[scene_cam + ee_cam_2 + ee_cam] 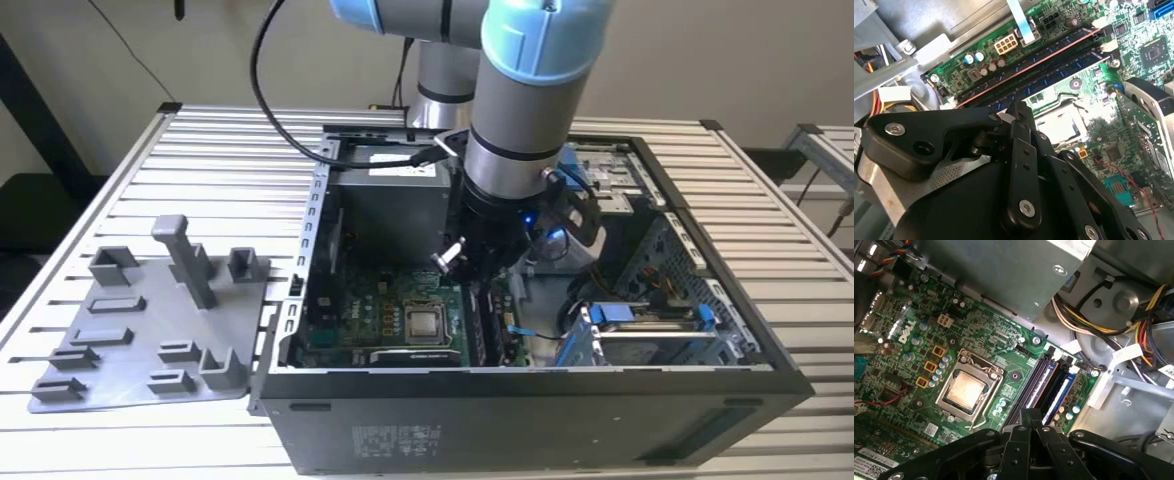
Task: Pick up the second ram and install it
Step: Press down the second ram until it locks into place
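- Here, in the exterior view, the gripper (pixel 470 262) hung down inside the open computer case (pixel 534 410), directly above the memory slots (pixel 483 325) that sat at about three o'clock from the processor socket (pixel 424 322).
- In both wrist views the fingers (pixel 1021 116) were drawn tight together with nothing visible between them, so the gripper looked clenched and empty.
- The second ram (pixel 1062 396), judging by its blue-edged board, already stood in a slot on the motherboard (pixel 919 335), beside a neighbouring stick (pixel 1041 385); I could not tell whether its latches had fully caught.
- Probably the pinched fingertips hovered over the slots so they could act as a narrow pusher along the stick's top edge.
- The grey holder plate (pixel 147 330) lay on the slatted table (pixel 107 440) at nine o'clock from the case, with no stick visible on it.
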{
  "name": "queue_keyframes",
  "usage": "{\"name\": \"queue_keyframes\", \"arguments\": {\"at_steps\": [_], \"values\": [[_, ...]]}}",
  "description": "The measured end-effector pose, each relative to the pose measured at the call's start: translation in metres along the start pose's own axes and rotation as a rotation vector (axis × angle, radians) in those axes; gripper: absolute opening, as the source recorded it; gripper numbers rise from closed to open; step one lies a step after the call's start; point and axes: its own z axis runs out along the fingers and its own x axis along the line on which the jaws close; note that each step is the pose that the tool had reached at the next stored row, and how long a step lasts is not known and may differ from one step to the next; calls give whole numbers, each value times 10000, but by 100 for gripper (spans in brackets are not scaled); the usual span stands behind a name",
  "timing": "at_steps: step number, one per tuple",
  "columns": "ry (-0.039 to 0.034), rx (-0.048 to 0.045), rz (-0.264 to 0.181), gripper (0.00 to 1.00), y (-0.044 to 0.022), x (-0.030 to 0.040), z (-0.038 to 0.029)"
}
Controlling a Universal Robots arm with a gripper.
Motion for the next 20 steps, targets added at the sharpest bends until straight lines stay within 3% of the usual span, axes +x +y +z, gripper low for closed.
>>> {"name": "queue_keyframes", "arguments": {"at_steps": [6,20], "values": [[7,-20,-748,11,0,0,1],[-132,14,-3138,11,0,0,1]]}}
